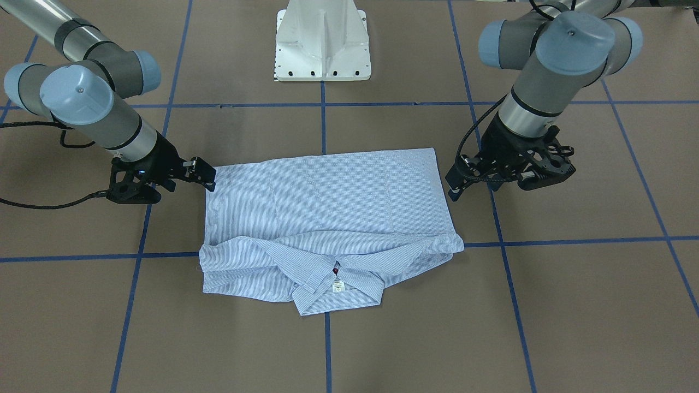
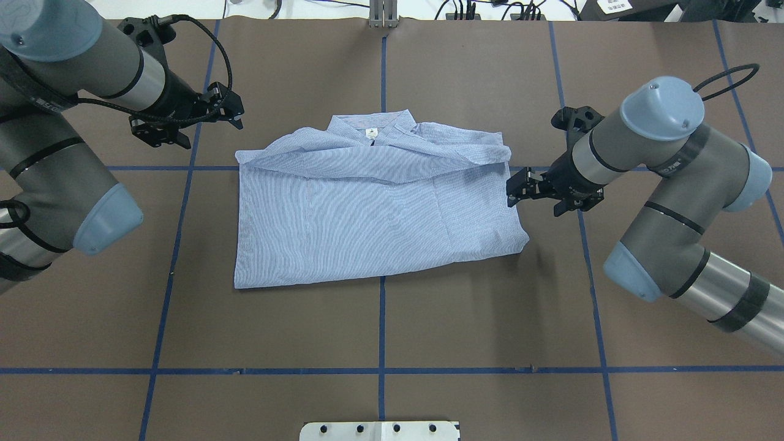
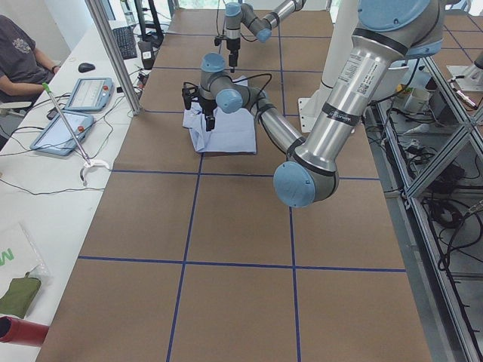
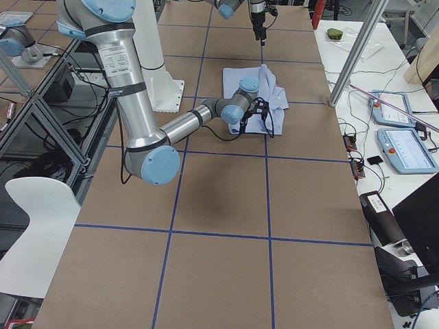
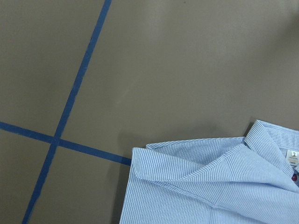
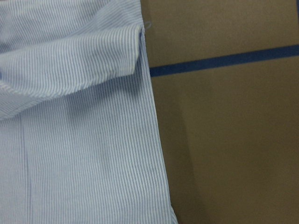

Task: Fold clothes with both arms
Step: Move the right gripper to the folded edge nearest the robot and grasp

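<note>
We see the shirt lying flat in the middle of the brown table, folded to a rough rectangle. The collar and white neck label are at the end away from the robot, the straight edge toward it. A loose folded band of cloth runs across the collar end

Right gripper sits right at the shirt's edge on the robot's right side, just below that folded band. Its jaws are wide open with no cloth between them. Its wrist view looks straight down on that shirt edge and a blue tape line, so we read it as above the cloth; we can't tell if it touches

Left gripper is off the shirt's other side, near the collar-end corner and clear of the cloth, jaws apart and empty as far as we can make out. Its wrist view has that shirt corner at lower right, bare table elsewhere

White pedestal base stands behind the shirt
</note>
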`<state>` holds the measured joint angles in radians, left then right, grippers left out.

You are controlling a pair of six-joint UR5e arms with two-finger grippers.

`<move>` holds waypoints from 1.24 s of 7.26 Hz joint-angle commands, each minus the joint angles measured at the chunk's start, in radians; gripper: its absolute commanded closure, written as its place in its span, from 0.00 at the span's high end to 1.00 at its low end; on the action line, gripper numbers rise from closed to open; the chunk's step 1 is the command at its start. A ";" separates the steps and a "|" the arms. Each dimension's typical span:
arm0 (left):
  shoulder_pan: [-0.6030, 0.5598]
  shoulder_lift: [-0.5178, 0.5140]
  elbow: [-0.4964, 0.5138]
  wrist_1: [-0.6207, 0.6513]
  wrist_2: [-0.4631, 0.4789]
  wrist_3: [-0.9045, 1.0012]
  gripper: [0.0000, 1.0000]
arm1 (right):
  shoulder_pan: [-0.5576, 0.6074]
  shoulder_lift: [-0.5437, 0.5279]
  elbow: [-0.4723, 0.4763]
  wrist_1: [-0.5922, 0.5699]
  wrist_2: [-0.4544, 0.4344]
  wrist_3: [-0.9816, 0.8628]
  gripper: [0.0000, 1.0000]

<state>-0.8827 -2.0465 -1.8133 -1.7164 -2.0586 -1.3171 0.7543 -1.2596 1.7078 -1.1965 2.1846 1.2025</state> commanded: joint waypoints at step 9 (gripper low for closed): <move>-0.001 -0.006 -0.021 0.014 0.006 -0.005 0.99 | -0.064 0.019 -0.019 0.000 -0.003 -0.003 0.46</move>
<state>-0.8822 -2.0525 -1.8348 -1.7027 -2.0526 -1.3223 0.6820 -1.2434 1.6886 -1.1977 2.1800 1.2021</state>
